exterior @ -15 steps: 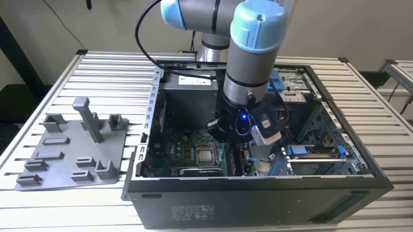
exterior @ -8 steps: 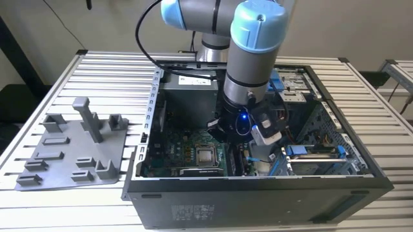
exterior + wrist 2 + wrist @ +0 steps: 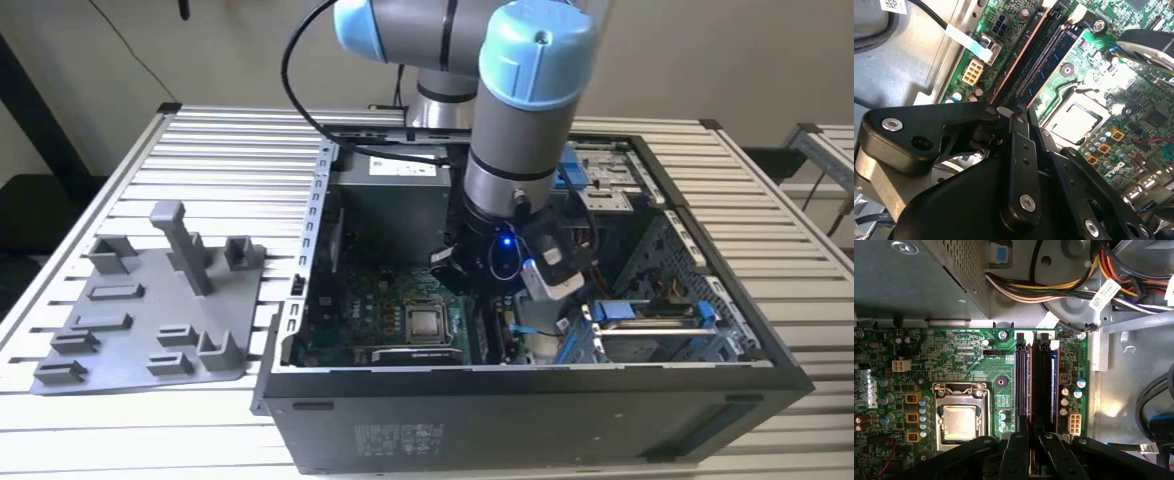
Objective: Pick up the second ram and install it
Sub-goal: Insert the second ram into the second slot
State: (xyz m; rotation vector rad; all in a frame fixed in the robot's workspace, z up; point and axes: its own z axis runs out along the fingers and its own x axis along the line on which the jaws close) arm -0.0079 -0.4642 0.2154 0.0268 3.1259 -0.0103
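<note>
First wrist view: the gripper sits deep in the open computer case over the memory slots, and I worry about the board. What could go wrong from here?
1. The black gripper hangs right over the long black memory slots. If it is off the slot's line, pressing could stress the green motherboard.
2. Small upright capacitors stand close beside the slots and might be knocked.
3. The bare silver processor lies nearby, exposed to a sideways slip.

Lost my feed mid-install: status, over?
Pincer low over the memory slots. Second ram: cannot tell if held or seated. Cables clear of slots.
</note>
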